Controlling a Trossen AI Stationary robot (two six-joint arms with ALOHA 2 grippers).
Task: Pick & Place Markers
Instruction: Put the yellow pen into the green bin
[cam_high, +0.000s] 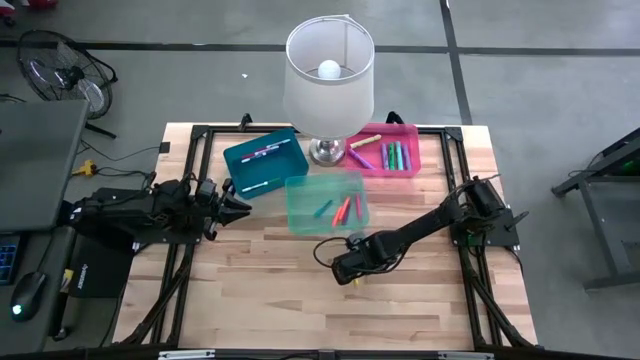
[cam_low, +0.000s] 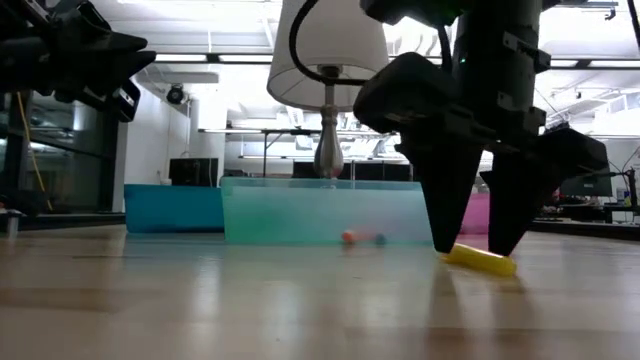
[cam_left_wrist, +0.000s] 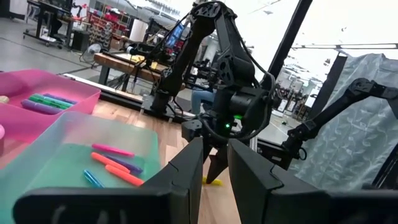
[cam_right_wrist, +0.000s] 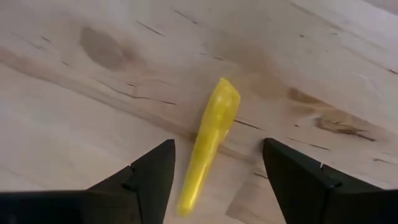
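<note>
from above, the right gripper (cam_high: 349, 272) is low over the wooden table (cam_high: 420, 310), just in front of the clear green bin (cam_high: 297, 215), and the left gripper (cam_high: 238, 203) waits beside the teal bin (cam_high: 240, 160). a lamp (cam_high: 328, 75) stands behind the bins, and the pink bin (cam_high: 408, 135) already has markers in it. from table height, the right gripper's two dark fingers (cam_low: 445, 200) point down on either side of a yellow marker (cam_low: 481, 260) that lies flat on the wood. the left wrist view shows the left fingers (cam_left_wrist: 186, 171) nearly closed with nothing in them. the right wrist view shows the yellow marker (cam_right_wrist: 209, 140) between wide open fingers (cam_right_wrist: 152, 171), not touching either one. so the step looks like picking this marker up. next the fingers need to close on it, then lift it high enough to get over a bin wall. the lamp shade could be in the way near the back bins.
</note>
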